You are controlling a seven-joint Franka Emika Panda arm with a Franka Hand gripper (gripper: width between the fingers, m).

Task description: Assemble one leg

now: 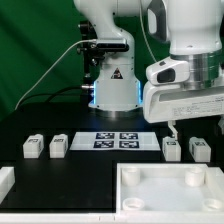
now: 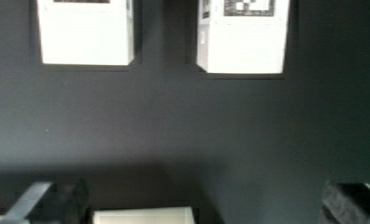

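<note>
Four small white legs lie on the black table. Two are at the exterior view's left and two at its right. My gripper hangs above the right pair without touching them. In the wrist view two legs lie side by side on the table, each with a tag on its face. My gripper is open and empty, with its dark fingers wide apart at the frame's edge.
The marker board lies flat at the table's middle in front of the robot base. The large white panel with round corner holes sits at the front right; its edge shows in the wrist view. A white block is at the front left.
</note>
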